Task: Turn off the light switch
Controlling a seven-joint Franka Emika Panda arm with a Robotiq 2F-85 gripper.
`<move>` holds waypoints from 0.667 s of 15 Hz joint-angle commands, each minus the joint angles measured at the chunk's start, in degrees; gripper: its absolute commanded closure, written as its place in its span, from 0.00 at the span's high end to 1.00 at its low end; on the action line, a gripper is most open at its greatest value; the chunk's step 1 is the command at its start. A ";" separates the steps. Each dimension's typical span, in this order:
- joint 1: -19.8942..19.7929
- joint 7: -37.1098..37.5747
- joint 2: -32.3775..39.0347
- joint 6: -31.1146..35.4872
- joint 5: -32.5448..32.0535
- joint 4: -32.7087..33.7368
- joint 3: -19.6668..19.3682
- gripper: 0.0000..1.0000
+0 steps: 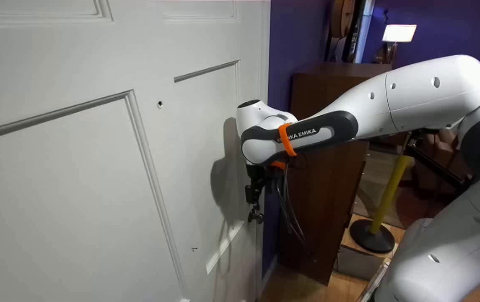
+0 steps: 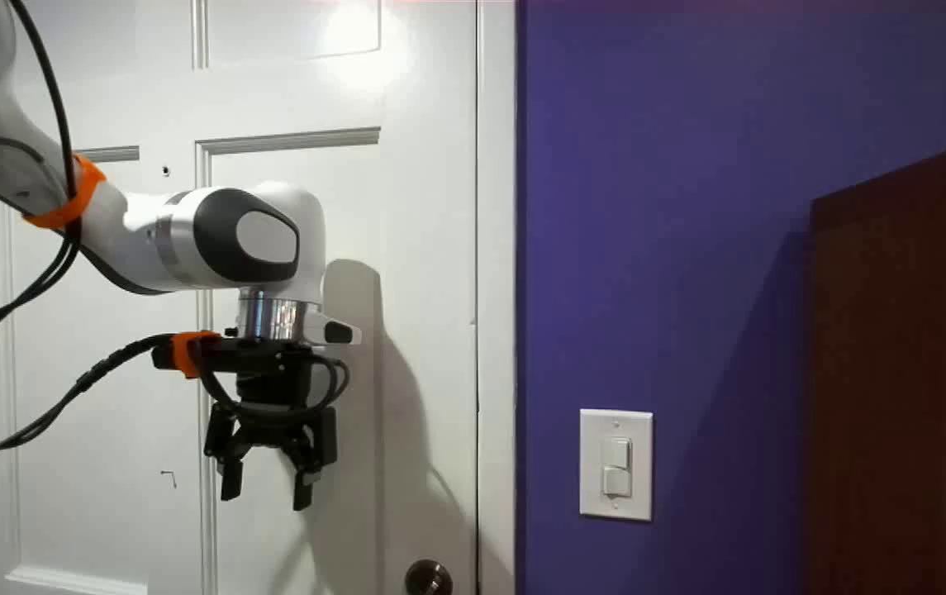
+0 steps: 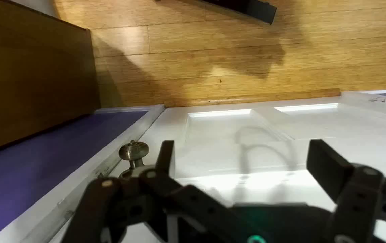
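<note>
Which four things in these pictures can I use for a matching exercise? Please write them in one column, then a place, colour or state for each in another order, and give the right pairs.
Column 1
1. double light switch
2. doorknob
3. shaded lamp
4. pincer

Column 2
A. glowing in the background
B. mounted on the purple wall
C. open and pointing down
D. fixed to the white panelled door

Right pairs: 1-B, 2-D, 3-A, 4-C
</note>
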 commanded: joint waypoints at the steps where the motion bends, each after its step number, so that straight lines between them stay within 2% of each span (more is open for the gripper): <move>1: 0.29 0.08 0.04 -0.10 -0.06 0.09 -0.26 1.00; 6: 0.29 0.08 0.04 -0.10 -0.06 0.09 -0.26 1.00; 10: -2.30 4.22 1.71 -0.43 -1.88 -0.57 -1.85 1.00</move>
